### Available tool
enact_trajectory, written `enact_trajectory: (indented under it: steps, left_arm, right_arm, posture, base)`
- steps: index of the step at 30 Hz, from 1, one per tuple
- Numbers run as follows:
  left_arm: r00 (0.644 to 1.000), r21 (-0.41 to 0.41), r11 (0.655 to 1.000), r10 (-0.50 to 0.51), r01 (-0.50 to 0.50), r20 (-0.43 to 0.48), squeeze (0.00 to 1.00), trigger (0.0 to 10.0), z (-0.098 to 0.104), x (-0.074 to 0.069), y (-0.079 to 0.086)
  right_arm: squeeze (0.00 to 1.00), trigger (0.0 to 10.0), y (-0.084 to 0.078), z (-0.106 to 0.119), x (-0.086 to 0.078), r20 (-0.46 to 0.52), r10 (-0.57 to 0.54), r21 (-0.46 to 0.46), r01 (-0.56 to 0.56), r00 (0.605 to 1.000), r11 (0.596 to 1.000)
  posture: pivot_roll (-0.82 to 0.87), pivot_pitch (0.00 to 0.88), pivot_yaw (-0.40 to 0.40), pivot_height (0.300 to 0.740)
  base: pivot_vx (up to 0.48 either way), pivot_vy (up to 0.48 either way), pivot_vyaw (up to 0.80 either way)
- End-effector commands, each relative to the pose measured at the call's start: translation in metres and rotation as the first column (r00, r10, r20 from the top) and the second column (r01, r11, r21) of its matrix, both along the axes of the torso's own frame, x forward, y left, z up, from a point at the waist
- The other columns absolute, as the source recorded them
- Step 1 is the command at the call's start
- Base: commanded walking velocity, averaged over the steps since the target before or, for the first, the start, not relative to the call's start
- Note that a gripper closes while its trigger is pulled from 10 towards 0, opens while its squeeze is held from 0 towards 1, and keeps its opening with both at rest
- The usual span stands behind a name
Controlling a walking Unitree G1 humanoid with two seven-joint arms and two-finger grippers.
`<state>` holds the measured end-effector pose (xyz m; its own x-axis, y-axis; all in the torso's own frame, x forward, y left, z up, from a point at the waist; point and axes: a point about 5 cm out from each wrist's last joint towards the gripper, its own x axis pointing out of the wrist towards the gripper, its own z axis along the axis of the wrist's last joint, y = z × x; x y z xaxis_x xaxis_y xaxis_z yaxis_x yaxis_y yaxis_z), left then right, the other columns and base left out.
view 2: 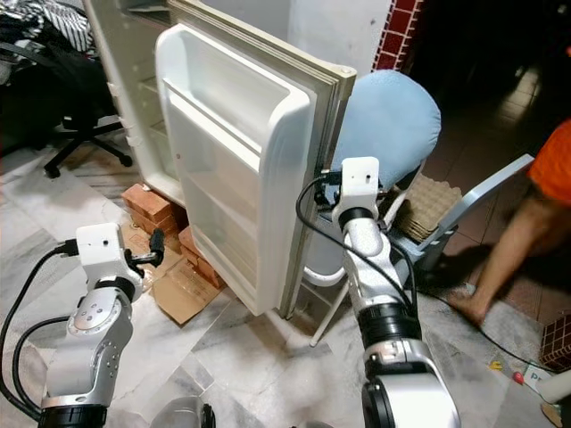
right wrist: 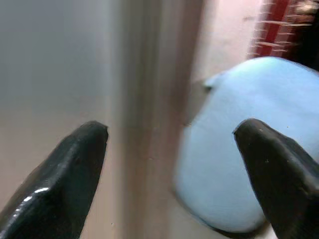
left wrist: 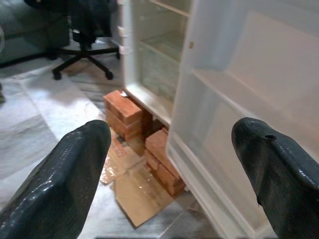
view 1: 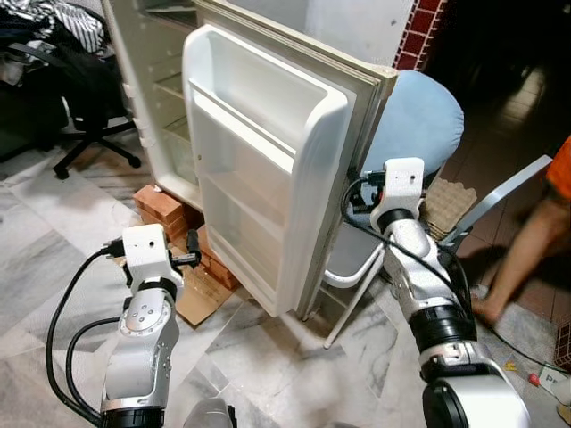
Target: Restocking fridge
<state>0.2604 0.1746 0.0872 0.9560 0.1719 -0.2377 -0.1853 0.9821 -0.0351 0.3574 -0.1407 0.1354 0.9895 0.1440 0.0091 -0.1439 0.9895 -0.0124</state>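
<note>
The white fridge (view 1: 165, 85) stands open with bare shelves inside. Its door (view 1: 259, 169) swings toward me, and the door racks hold nothing. My left gripper (view 1: 190, 259) hangs low in front of the door's bottom corner, open and holding nothing; the left wrist view has its fingers (left wrist: 75, 169) spread wide before the door racks (left wrist: 239, 99). My right gripper (view 1: 359, 192) is up at the outer edge of the door, close against it. In the right wrist view it (right wrist: 169, 144) is open, between the door edge and a blue cushion (right wrist: 249, 149).
Red bricks (view 1: 165, 207) prop up the fridge, with flattened cardboard (view 1: 201, 294) in front. A blue padded chair (view 1: 419, 120) and an egg tray (view 1: 451, 201) sit behind the door. An office chair (view 1: 89, 134) stands at left. A person's leg (view 1: 526, 250) is at right.
</note>
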Motion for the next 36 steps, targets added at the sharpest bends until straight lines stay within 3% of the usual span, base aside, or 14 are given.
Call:
enact_trajectory:
  steps: [1,6,9,11,16,21,24,25,26,27,28,33,34,36]
  left_arm:
    - [1.000,0.009,1.000,0.009,-0.008,-0.006,0.00,10.0,0.001,0.000,0.001]
    - [1.000,0.007,1.000,0.014,-0.013,-0.014,0.00,10.0,0.000,-0.001,0.001]
    - [1.000,0.009,1.000,0.012,-0.011,-0.016,0.00,10.0,0.000,-0.001,0.001]
    - [1.000,0.012,1.000,0.006,-0.005,-0.021,0.00,10.0,-0.001,0.000,0.000]
    - [1.000,0.017,1.000,0.004,-0.003,-0.028,0.00,10.0,-0.001,0.001,0.000]
    - [0.999,0.019,1.000,0.007,-0.007,-0.035,0.00,10.0,-0.001,0.000,0.001]
    - [0.999,0.023,1.000,0.012,-0.011,-0.039,0.00,10.0,-0.002,0.000,0.002]
    - [0.999,0.025,1.000,0.012,-0.011,-0.040,0.00,10.0,-0.002,0.000,0.002]
    - [0.999,0.029,1.000,0.010,-0.008,-0.045,0.00,10.0,-0.002,0.001,0.002]
    - [0.999,0.029,1.000,0.010,-0.008,-0.045,0.00,10.0,-0.002,0.001,0.002]
    - [0.998,0.022,1.000,0.007,-0.006,-0.062,0.00,10.0,-0.004,0.001,0.001]
    - [0.988,-0.015,1.000,-0.019,0.017,-0.155,0.00,10.0,-0.014,0.001,-0.004]
    - [0.976,-0.040,0.998,-0.049,0.042,-0.213,0.00,10.0,-0.021,-0.001,-0.008]
    - [0.964,-0.069,0.996,-0.076,0.060,-0.256,0.00,10.0,-0.027,-0.002,-0.011]
  right_arm:
    - [0.00,10.0,0.005,-0.002,0.001,-0.045,0.130,0.026,-0.129,0.991,0.991]
    - [0.00,10.0,0.006,-0.012,-0.005,-0.125,0.308,-0.036,-0.315,0.943,0.948]
    - [0.00,10.0,-0.002,-0.018,-0.005,-0.175,0.310,-0.098,-0.330,0.934,0.939]
    - [0.00,10.0,-0.019,-0.025,0.001,-0.267,0.248,-0.203,-0.306,0.931,0.930]
    - [0.00,10.0,-0.036,-0.029,0.006,-0.351,0.176,-0.270,-0.279,0.920,0.922]
    - [0.00,10.0,-0.052,-0.023,0.013,-0.337,0.061,-0.368,-0.192,0.939,0.910]
    - [0.00,10.0,-0.060,0.000,0.026,-0.211,-0.087,-0.369,0.003,0.974,0.930]
    - [0.00,10.0,-0.059,0.011,0.031,-0.149,-0.127,-0.321,0.073,0.981,0.944]
    - [0.00,10.0,-0.049,0.030,0.039,-0.071,-0.166,-0.173,0.151,0.984,0.973]
    - [0.00,10.0,-0.049,0.030,0.039,-0.071,-0.166,-0.173,0.151,0.984,0.973]
    - [0.00,10.0,-0.033,0.041,0.044,-0.041,-0.150,-0.025,0.149,0.988,0.988]
    - [0.00,10.0,0.013,0.056,0.046,-0.008,-0.014,0.143,0.016,1.000,0.990]
    - [0.00,10.0,0.035,0.064,0.044,0.017,0.049,0.185,-0.051,0.999,0.981]
    - [0.00,10.0,0.055,0.071,0.041,0.040,0.111,0.223,-0.117,0.993,0.968]
  posture:
    - [0.10,0.000,-0.054,0.740]
    - [0.10,0.000,-0.055,0.740]
    - [0.10,0.000,-0.055,0.740]
    - [0.09,0.000,-0.052,0.740]
    - [0.10,0.000,-0.052,0.740]
    - [0.11,0.000,-0.054,0.740]
    - [0.11,0.000,-0.054,0.740]
    - [0.11,0.000,-0.053,0.740]
    - [0.11,0.000,-0.051,0.740]
    - [0.11,0.000,-0.051,0.740]
    - [0.11,0.000,-0.050,0.740]
    - [0.11,0.000,-0.049,0.740]
    - [0.11,0.000,-0.050,0.740]
    - [0.11,0.000,-0.051,0.740]
  base:
    - [0.000,0.000,0.00]
    - [0.000,0.000,0.00]
    - [0.000,0.000,0.00]
    - [0.000,0.000,0.00]
    - [0.000,0.000,0.00]
    - [0.000,0.000,0.00]
    - [0.000,0.000,0.00]
    - [0.000,0.000,0.00]
    - [0.000,0.000,0.00]
    - [0.000,0.000,0.00]
    - [0.000,0.000,0.00]
    - [0.000,0.000,0.00]
    - [0.000,0.000,0.00]
    - [0.000,0.000,0.00]
